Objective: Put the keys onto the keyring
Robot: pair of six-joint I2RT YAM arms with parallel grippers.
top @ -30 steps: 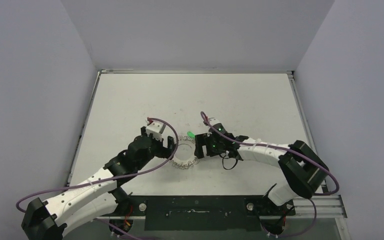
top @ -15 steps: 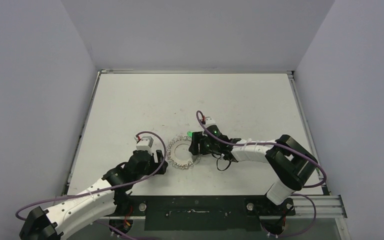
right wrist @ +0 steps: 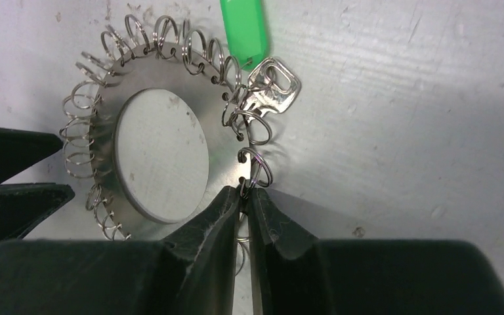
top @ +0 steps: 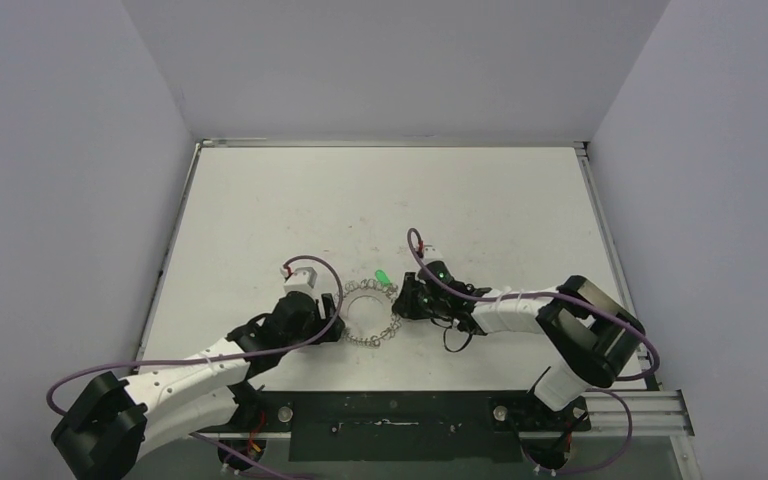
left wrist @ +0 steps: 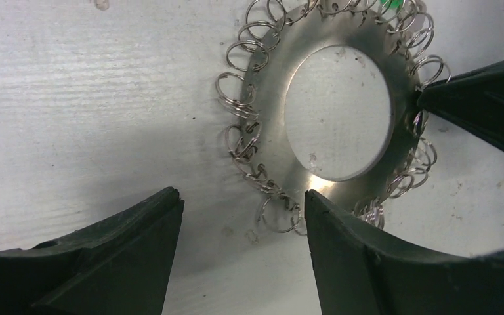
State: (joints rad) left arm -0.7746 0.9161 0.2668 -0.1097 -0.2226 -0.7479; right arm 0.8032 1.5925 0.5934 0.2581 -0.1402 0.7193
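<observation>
The keyring, a flat silvery ring fringed with wire loops, lies mid-table. The keys, a small silver key with a green tag, rest against its far edge; the key's head sits among the loops, and whether one passes through it I cannot tell. My right gripper is shut on the keyring's right rim, pinching the edge and a loop. My left gripper is open at the ring's left side, one loose loop lying between its fingertips, its right finger over the rim.
The white table is walled by grey panels on three sides. A black strip runs along the near edge between the arm bases. Purple cables loop over both arms.
My right gripper has closed from wide open onto the keyring's right rim. My left gripper pulled back toward me, then came in again at the ring's left side, its jaws somewhat narrower.
</observation>
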